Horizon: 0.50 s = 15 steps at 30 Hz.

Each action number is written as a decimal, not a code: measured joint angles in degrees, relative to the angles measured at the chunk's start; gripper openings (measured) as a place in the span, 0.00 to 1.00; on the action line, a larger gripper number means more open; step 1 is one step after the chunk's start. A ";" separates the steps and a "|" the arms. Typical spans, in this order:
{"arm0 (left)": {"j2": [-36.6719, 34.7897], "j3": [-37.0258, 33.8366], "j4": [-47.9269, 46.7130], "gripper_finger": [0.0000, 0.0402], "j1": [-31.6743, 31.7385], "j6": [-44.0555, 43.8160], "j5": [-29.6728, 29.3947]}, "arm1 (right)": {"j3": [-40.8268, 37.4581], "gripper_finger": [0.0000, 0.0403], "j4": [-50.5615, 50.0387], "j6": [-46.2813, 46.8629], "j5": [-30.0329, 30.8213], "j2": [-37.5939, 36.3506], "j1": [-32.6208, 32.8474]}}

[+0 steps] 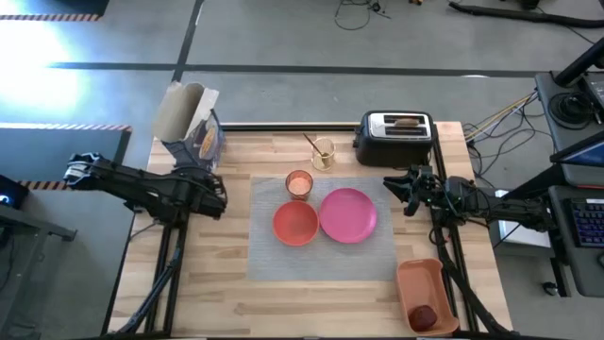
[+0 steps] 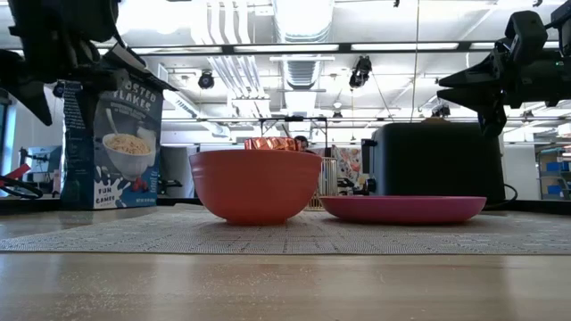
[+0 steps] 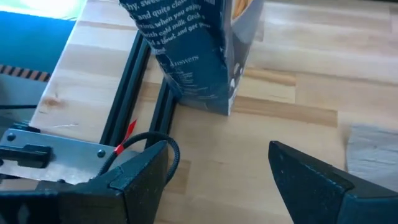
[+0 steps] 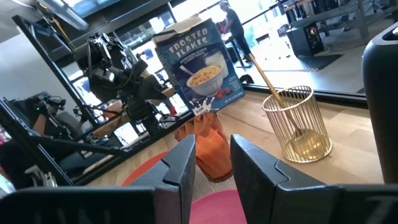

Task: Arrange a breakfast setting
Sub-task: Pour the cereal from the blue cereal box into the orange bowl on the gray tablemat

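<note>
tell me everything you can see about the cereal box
The cereal box is a tall dark blue cardboard carton of frosted flakes, printed with a white bowl of flakes and a spoon. It stands upright at the table's far left corner, off the grey placemat, and its top flaps are open. Small white print covers one narrow side. Only the wooden tabletop touches it. The left end effector hovers just in front of it, open and empty, not in contact.

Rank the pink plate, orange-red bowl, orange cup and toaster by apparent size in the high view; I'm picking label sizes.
1. toaster, largest, though it stands taller, so nearer the camera.
2. pink plate.
3. orange-red bowl, slightly smaller than the plate.
4. orange cup, clearly smallest.
</note>
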 joint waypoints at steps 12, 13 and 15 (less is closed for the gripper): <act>-0.83 1.00 0.00 0.65 4.09 0.58 -4.44 | 0.00 0.23 0.00 0.01 0.00 0.00 0.00; -0.87 1.00 0.00 0.65 4.97 0.94 -4.42 | 0.00 0.23 0.00 -0.01 0.02 0.00 0.00; -0.99 1.00 0.00 0.65 7.37 2.67 -4.59 | 0.00 0.23 0.00 0.00 0.00 0.00 0.00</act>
